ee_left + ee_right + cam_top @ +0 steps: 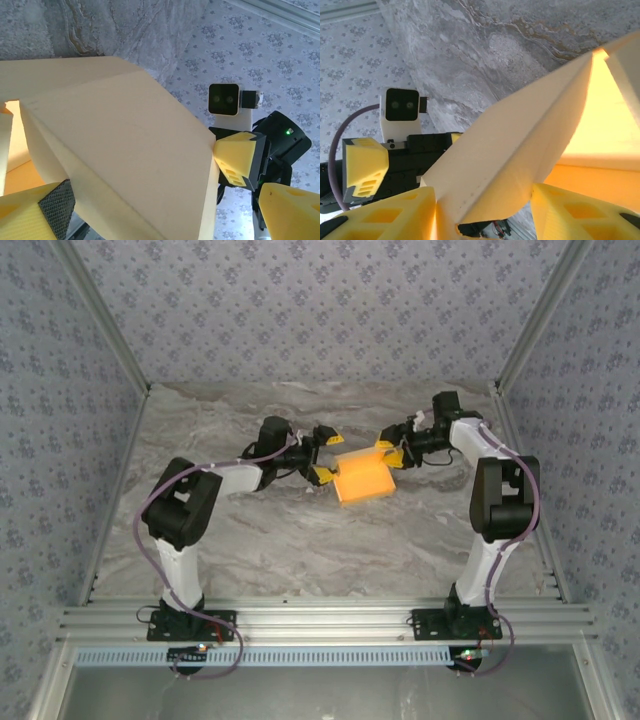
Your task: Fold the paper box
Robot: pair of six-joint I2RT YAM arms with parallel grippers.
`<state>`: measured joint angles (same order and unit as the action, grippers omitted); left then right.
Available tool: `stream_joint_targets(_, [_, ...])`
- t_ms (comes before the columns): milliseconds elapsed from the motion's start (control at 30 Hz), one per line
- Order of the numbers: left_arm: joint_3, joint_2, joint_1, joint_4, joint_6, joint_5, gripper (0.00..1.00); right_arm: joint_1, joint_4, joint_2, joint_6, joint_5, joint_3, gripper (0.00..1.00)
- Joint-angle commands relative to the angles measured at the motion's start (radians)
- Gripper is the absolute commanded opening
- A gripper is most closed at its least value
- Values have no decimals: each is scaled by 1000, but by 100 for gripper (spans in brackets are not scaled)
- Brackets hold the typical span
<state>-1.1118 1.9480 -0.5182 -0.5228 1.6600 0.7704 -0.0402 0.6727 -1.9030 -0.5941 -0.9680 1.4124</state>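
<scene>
Paper box (362, 480), orange-yellow and partly folded, sits at the middle of the grey marbled bench (300, 560), its panels raised into a wedge. The left end effector (325, 455) is at the box's left edge with its fingers wide apart, the edge between them. The right end effector (392, 452) is at the box's far right corner. From the right wrist, a creased flap runs between its two yellow fingers (395, 215); I cannot tell whether they clamp it.
</scene>
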Motion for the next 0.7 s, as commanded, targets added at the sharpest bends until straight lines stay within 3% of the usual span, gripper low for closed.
stream_joint_targets(0, [-57,-1,-8,63,-107,10,95,5,93,-1,60,17,-11,52])
stream_joint_targets(267, [-66,-64,-11,331,-359,-34,93,10,96,3,96,44,-94,50])
stream_joint_targets(500, [2,-64,-21,242,-319,-54,91,6,105,14,116,117,-135,49])
stream_joint_targets(667, [7,-85,-12,300,-377,-60,91,-4,131,44,124,161,-141,50])
